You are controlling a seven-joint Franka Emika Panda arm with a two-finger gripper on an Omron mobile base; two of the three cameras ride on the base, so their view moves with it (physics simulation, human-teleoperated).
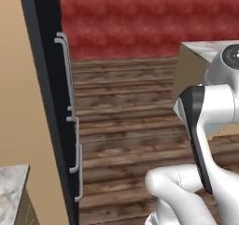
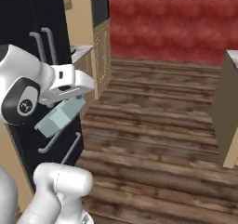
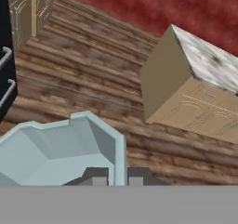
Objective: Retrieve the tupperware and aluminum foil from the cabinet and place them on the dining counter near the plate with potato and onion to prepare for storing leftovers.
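No text, label, brand, number or sign can be read anywhere.

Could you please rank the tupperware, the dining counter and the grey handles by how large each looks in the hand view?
1. tupperware, close to the camera
2. dining counter, about as large, so that order is unsure
3. grey handles, smallest

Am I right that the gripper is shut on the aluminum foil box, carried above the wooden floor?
Not quite. The gripper is shut on the tupperware, a pale blue-grey tub, not the foil box. The hand view shows its rim pinched between the fingertips, above the wooden floor.
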